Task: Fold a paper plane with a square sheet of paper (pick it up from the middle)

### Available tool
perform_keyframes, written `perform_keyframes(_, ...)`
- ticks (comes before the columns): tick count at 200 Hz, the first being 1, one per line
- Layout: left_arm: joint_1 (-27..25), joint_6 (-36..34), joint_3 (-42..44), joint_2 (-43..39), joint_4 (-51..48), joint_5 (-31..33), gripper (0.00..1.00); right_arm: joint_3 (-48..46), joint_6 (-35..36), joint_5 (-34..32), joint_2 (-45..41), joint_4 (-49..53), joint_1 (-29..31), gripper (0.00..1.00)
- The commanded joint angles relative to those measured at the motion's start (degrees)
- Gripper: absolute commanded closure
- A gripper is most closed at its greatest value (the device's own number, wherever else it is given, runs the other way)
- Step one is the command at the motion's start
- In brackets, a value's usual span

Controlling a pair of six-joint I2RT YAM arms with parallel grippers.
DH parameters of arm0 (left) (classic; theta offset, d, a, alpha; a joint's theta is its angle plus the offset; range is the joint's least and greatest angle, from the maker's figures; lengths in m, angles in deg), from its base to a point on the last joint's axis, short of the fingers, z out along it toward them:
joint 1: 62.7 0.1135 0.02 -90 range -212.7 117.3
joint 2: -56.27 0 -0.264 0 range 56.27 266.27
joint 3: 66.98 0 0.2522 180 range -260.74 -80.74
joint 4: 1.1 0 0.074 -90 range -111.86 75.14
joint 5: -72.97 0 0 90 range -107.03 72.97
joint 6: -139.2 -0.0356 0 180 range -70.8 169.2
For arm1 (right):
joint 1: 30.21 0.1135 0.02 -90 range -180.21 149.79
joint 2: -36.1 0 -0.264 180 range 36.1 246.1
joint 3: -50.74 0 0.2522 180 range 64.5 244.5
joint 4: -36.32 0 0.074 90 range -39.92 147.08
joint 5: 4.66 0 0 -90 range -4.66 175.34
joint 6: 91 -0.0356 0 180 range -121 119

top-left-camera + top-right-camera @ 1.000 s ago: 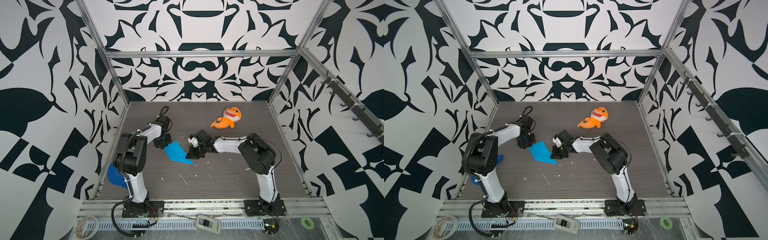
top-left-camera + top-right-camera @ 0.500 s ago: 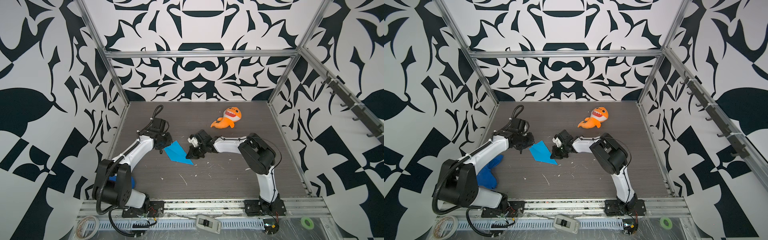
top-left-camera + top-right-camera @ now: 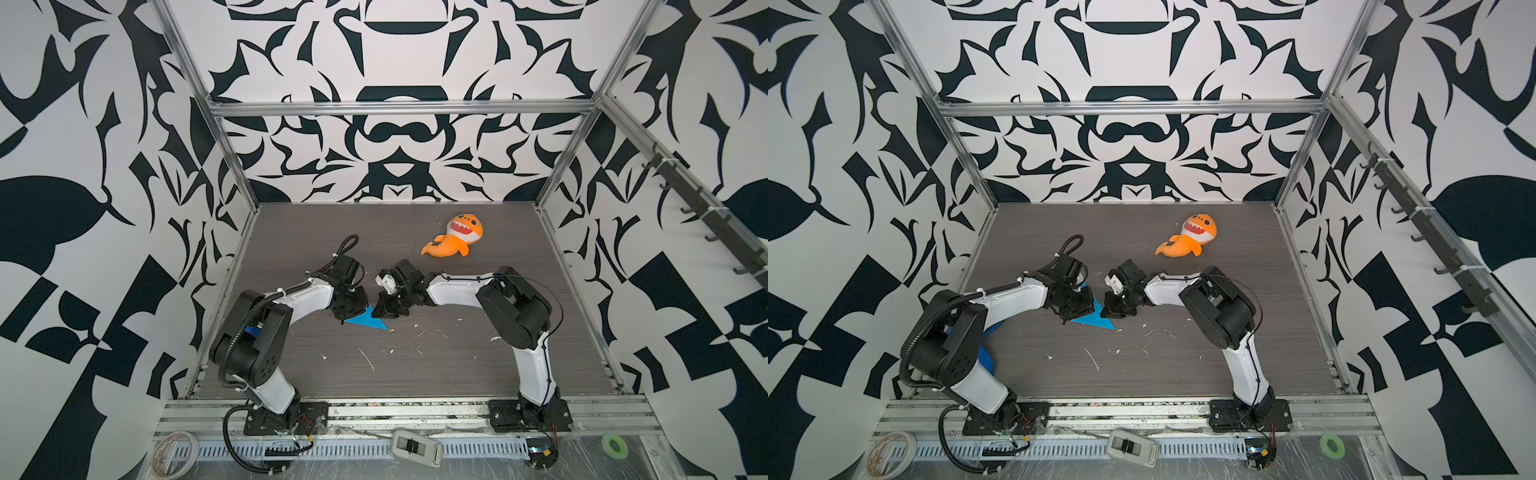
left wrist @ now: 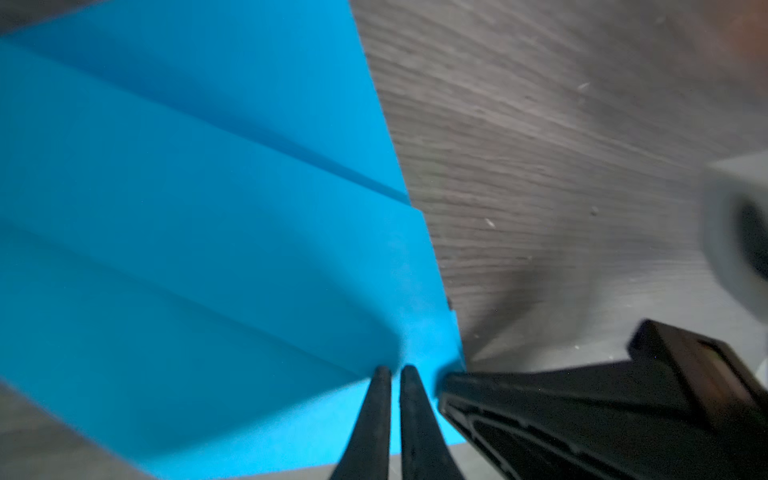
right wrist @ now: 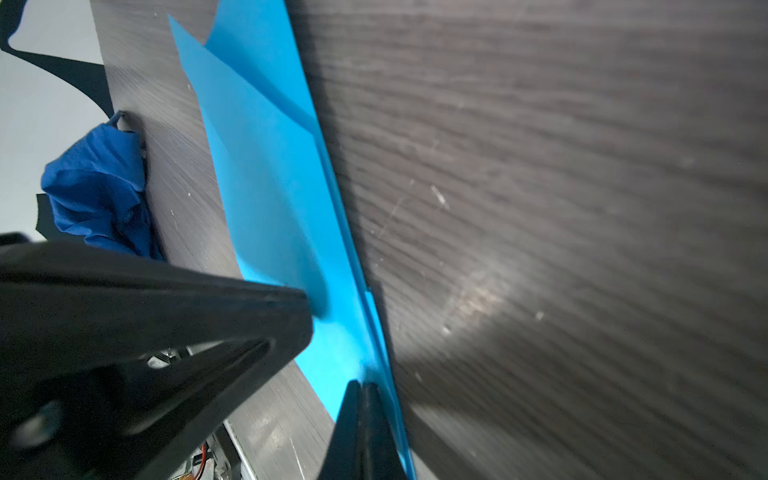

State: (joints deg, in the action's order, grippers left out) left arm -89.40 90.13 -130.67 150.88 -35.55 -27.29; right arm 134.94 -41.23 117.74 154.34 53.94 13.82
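Note:
The square sheet of paper (image 3: 368,321) (image 3: 1094,321) is bright blue and lies on the table, folded into a flat pointed wedge. Long creases run across the sheet (image 4: 208,249) in the left wrist view. My left gripper (image 3: 358,311) (image 4: 395,372) is shut, its tips pressing down on the paper near one corner. My right gripper (image 3: 380,312) (image 5: 361,384) is shut too, its tips on the paper's folded edge (image 5: 270,208), close beside the left one. Both arms cover most of the sheet in both top views.
An orange shark plush (image 3: 455,241) (image 3: 1190,241) lies at the back right. A dark blue cloth (image 3: 986,357) (image 5: 99,187) sits by the left wall behind the left arm. White scraps (image 3: 365,358) dot the table in front of the paper.
My left arm has swung its gripper from beside the paper's back-left edge onto the paper, next to the right gripper. The right arm and the paper have stayed put.

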Motion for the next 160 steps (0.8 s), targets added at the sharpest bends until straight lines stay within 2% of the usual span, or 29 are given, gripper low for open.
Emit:
perform_keyframes(1, -0.1, -1.0, -2.1, 2.3, -2.5, 2.1, 0.9, -1.0, 1.1, -4.5, 1.9, 7.7, 0.3, 1.0)
perform_keyframes(49, -0.1, -3.8, -6.3, 5.0, -10.5, 10.8, 0.92, -1.7, 1.2, -4.8, 1.7, 7.7, 0.3, 1.0)
perform_keyframes(90, 0.5, -9.0, -9.8, 7.0, -18.1, 18.2, 0.92, -2.0, 1.2, -5.1, 1.6, 7.8, 0.3, 1.0)
perform_keyframes(138, 3.2, -12.4, -14.4, 10.8, -21.1, 21.2, 0.92, -1.8, 1.2, -5.2, 1.5, 7.8, 0.3, 1.0)
perform_keyframes(160, 4.3, -13.1, -16.6, 11.1, -21.2, 20.2, 0.92, -1.5, 1.4, -5.2, 1.5, 8.0, 0.3, 1.0)
